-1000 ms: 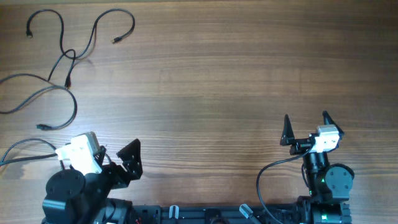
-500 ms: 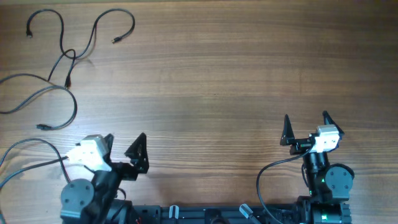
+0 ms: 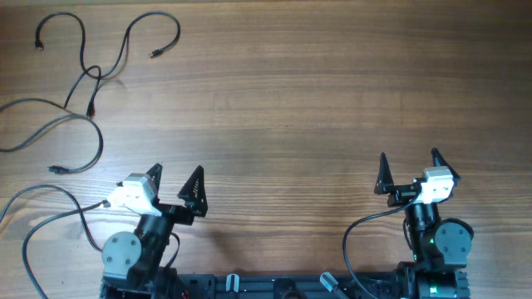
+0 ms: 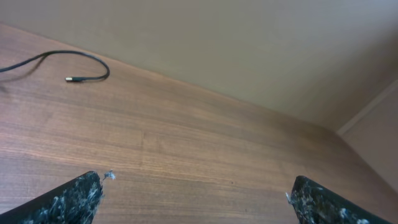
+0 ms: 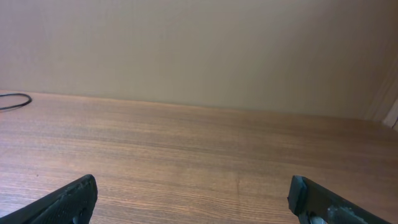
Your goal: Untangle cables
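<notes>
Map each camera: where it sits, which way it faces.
Overhead: above the table, looking straight down; cables far left, left gripper and right gripper open.
Left wrist: low, facing the far wall; own fingers, cable end.
Right wrist: same heading; own fingers, cable loop.
Shared: wrist views both show cable at left.

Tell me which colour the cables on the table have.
Black. The cables show best in the overhead view.

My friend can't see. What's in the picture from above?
Thin black cables lie in loose, crossing loops at the far left corner of a wooden table. The left gripper and right gripper sit open and empty near the front edge.
</notes>
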{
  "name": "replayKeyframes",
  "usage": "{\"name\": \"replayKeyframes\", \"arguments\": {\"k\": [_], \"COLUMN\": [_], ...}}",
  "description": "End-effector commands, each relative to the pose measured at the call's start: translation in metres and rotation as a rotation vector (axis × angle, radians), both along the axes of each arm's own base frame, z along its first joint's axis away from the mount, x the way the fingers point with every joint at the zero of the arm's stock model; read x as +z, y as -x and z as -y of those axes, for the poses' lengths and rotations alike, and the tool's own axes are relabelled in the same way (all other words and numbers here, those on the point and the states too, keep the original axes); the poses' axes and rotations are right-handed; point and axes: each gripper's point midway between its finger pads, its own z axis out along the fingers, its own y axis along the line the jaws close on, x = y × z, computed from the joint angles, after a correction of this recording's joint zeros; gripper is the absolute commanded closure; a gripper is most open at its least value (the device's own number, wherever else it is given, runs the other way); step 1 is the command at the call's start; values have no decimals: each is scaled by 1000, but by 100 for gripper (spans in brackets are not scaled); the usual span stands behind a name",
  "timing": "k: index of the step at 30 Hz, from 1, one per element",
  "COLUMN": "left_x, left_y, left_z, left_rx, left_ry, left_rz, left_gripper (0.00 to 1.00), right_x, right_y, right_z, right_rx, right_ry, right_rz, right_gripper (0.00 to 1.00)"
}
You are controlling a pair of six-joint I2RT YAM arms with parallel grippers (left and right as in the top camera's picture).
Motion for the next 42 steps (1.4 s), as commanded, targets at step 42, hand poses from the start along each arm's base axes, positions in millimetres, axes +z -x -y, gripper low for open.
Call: {"name": "replayKeyframes", "arguments": {"k": [42], "left_x": [-46], "left_y": [-27], "left_z": [-50], "left_rx": [192], "left_ry": [-474], "left_rz": [106], "left_gripper": [0], "right_x": [3], "right_y": [1], "right_z": [1], "right_rx": [-10], "right_ry": [-14], "right_rz": [13], "right_gripper": [0]}}
